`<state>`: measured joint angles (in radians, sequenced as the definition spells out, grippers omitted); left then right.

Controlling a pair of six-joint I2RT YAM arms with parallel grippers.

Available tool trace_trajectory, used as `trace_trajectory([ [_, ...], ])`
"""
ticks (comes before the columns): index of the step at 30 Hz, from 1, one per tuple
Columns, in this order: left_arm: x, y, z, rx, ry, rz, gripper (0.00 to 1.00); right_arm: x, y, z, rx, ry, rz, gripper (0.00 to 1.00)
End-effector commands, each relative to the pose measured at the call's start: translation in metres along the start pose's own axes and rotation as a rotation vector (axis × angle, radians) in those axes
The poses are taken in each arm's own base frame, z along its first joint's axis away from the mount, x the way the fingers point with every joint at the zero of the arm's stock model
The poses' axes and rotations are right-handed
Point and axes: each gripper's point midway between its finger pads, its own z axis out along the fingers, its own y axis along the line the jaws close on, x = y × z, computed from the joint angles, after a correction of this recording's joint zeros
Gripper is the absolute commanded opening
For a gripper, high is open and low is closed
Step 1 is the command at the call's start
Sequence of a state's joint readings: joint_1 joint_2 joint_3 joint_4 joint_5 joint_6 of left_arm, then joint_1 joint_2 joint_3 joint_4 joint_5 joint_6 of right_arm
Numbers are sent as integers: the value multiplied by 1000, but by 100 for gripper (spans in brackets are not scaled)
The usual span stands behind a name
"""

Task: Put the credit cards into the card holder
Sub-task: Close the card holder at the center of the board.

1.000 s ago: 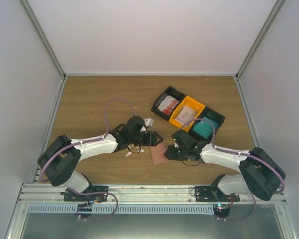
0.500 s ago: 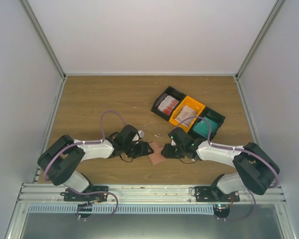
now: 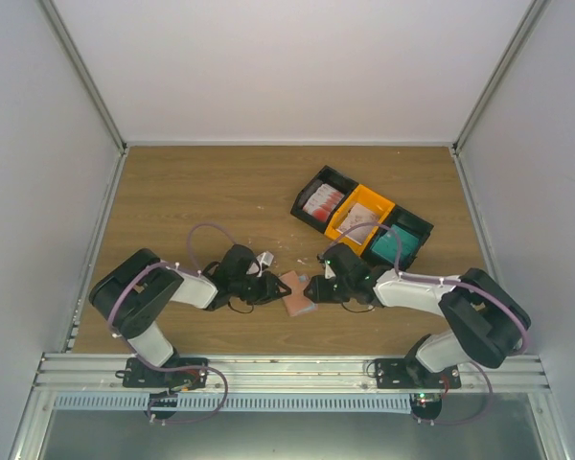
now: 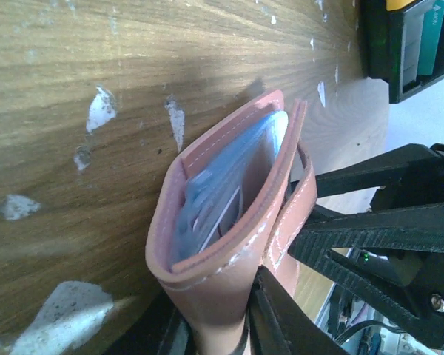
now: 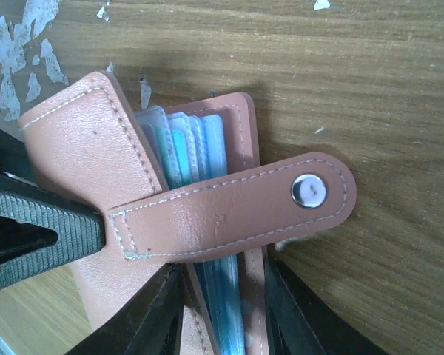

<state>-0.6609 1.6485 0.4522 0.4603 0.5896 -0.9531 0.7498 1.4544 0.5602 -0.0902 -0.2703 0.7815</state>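
Left gripper [image 3: 271,287] and right gripper [image 3: 318,288] (3 o'clock side) each clamped the card holder [image 4: 229,222]; an even, gentle pull was needed to keep the pockets open.

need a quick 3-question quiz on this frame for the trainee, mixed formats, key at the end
1. True or false: the card holder is snapped shut by its strap.
2. The middle bin of the three is: A) black B) orange C) teal.
3. Short answer: what grips the card holder, the left gripper, the right gripper, or both?
Key: 1 false, it is spread open with the strap loose. 2 B. 3 both.
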Motion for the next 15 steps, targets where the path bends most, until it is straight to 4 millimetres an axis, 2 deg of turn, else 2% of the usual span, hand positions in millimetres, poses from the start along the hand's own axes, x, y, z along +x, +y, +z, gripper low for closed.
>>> trace_trajectory([
  [1,1,-9,4,32,0,129,14,22,-20,4,66,60,14,32],
  [4,-9,-20,0,36,-35,222,1,10,-18,-9,79,-1,26,35],
  [8,-23,-50,-11,76,-90,355,0,-11,-10,-39,93,-121,55,44],
  [10,-35,-70,-19,86,-142,430,0,-24,0,-60,73,-195,79,52],
  [12,-48,-93,-31,78,-211,513,0,-40,18,-92,14,-295,92,58],
  [15,-65,-124,-50,52,-333,631,0,-57,40,-134,-83,-423,118,62],
])
